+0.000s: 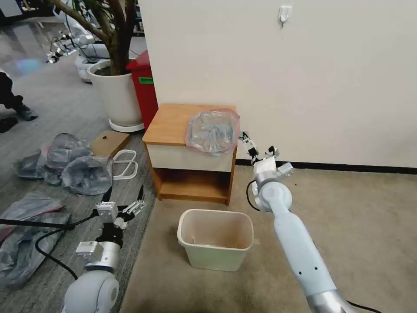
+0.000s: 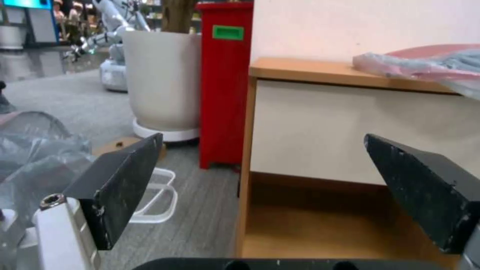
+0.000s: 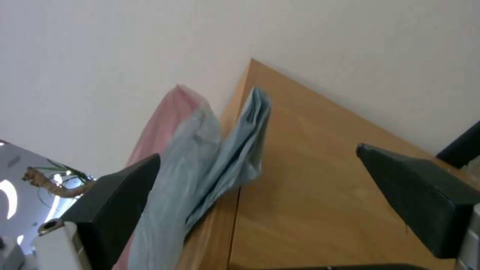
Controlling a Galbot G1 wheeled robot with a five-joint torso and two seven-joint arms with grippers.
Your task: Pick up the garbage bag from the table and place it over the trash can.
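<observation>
One garbage bag [image 1: 212, 131] lies spread on the right half of the desk [image 1: 167, 124], a thin grey-clear sheet with a pink-red rim, its front edge drooping a little over the white drawer front and its right edge reaching the desk's corner. From the right wrist view the bag [image 3: 200, 165] hangs over that edge in loose folds, with bare wood beside it.

Just off that right corner, the right tool [image 1: 259, 147] hovers at about the height of the desktop, close to the bag's rim but, as far as I can make out, not touching it. Its two dark fingers [image 3: 425, 191] stand wide apart and hold nothing.

On the carpet in front of the desk sits the trash can [image 1: 216, 239], cream-white, upright, with no liner over its rim. It stands a little apart from the desk's shelf gap.

Further left, the left tool [image 1: 124, 198] hangs low over the grey floor, well away from the bag, pointing toward the desk's left side. Its fingers [image 2: 120, 183] are spread wide too and grip nothing.

Around that arm lie several darker grey plastic bags [image 1: 69, 163] in a heap on the floor, a flat brown cardboard piece [image 1: 109, 142] and a white frame [image 1: 124, 164]. Behind them stand a tall red bin [image 1: 145, 87] and a big white plant pot [image 1: 114, 93] against the wall's end.
</observation>
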